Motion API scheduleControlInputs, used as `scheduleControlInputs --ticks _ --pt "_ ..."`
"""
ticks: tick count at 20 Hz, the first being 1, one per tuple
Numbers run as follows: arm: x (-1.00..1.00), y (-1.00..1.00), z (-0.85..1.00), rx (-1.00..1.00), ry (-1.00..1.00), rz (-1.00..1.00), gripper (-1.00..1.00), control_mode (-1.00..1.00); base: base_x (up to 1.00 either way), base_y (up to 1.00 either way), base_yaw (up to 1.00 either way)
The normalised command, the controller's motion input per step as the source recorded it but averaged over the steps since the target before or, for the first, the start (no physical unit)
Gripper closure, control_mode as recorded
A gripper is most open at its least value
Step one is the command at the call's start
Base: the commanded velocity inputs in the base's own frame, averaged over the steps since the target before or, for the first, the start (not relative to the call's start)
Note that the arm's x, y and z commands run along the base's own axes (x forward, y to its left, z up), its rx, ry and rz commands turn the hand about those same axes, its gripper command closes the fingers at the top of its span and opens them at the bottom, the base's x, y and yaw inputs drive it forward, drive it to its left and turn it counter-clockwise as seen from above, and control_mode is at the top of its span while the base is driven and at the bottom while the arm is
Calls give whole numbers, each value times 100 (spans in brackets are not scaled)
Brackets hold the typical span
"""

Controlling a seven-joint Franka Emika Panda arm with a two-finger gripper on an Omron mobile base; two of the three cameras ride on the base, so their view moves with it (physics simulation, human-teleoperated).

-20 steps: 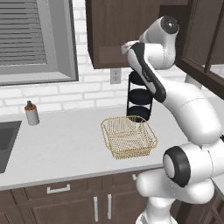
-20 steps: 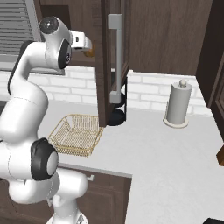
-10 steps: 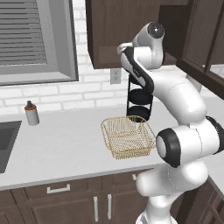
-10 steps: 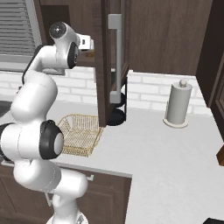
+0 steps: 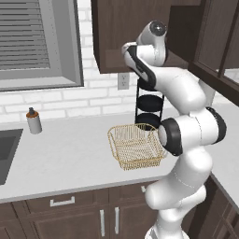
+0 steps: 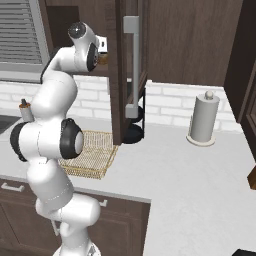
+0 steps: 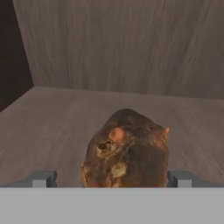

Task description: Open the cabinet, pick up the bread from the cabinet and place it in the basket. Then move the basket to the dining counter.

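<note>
The small golden-brown bread lump (image 7: 126, 148) sits on the grey-brown wooden shelf (image 7: 48, 127) inside the dark wooden wall cabinet (image 6: 120, 65); the gripper (image 7: 111, 178) stands wide around it, fingertips (image 7: 43, 178) either side; the golden wire mesh basket (image 5: 135, 145) rests on the pale kitchen worktop (image 5: 65, 154) below the white brick wall (image 5: 60, 100).

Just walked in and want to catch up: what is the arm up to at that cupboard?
The white arm has its open gripper reached inside the dark brown wooden wall cabinet, whose door stands open. The small golden-brown lump of bread sits on the shelf between the two finger tips, not yet gripped. The golden-yellow wire mesh basket waits empty on the worktop below.
</note>
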Motion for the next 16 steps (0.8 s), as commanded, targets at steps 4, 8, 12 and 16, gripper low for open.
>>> scheduleControlInputs --ticks 4,8,12,16 --pt "54 -8 -1 0 4 0 -100 -100 0 0 0" --pt "37 -3 -11 0 0 -4 -100 -100 0 0 0" --pt "31 0 -25 0 0 -5 -100 -100 0 0 0" --pt "18 0 -48 0 0 -5 -100 -100 0 0 0"
